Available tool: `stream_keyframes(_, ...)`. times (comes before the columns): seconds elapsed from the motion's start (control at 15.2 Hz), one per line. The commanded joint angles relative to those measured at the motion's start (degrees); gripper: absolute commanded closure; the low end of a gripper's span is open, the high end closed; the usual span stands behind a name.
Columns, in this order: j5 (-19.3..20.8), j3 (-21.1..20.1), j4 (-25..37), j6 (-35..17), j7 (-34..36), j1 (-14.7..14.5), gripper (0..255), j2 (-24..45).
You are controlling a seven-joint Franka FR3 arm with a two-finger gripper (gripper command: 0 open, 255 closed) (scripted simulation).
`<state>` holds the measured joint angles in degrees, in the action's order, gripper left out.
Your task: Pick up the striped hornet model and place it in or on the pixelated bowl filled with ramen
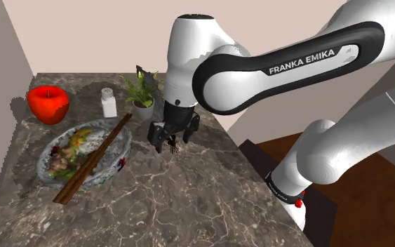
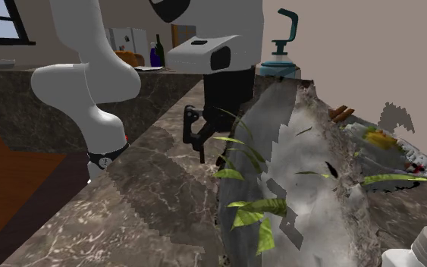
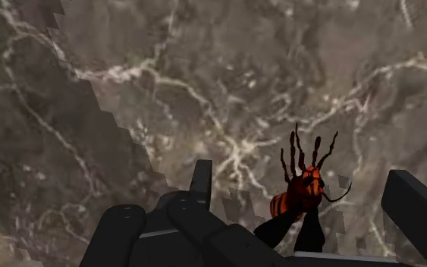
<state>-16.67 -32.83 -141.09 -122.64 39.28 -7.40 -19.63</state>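
The hornet (image 1: 174, 148) is on the worktop (image 1: 189, 203), near its right edge in the shoulder view. Bare marble lies between it and the bowl (image 1: 122, 151) to the left, and more on the near side. The arm (image 1: 189, 63) drops steeply, the end effector (image 1: 170, 142) pointing down, its fingers (image 3: 416, 212) apart with the hornet between them, untouched.

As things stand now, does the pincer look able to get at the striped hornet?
Likely yes. The hornet is already between the open fingers of the pincer, which do not touch it, and nothing stands between them. The bowl and the plant are off to the side.
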Motion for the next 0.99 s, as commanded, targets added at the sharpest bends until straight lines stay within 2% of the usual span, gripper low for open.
stream_keyframes(0.0,0.0,0.0,0.0,-0.1,0.0,0.0,0,0.0)
stream_keyframes(0.13,0.0,0.0,0.0,-0.1,0.0,0.0,0,0.0)
stream_keyframes(0.2,0.0,0.0,0.0,-0.1,0.0,0.0,255,0.0)
stream_keyframes(0.79,0.0,0.0,0.0,-0.1,0.0,0.0,255,0.0)
stream_keyframes(0.92,-0.1,0.4,0.9,1.7,-0.1,-0.1,255,-0.8)
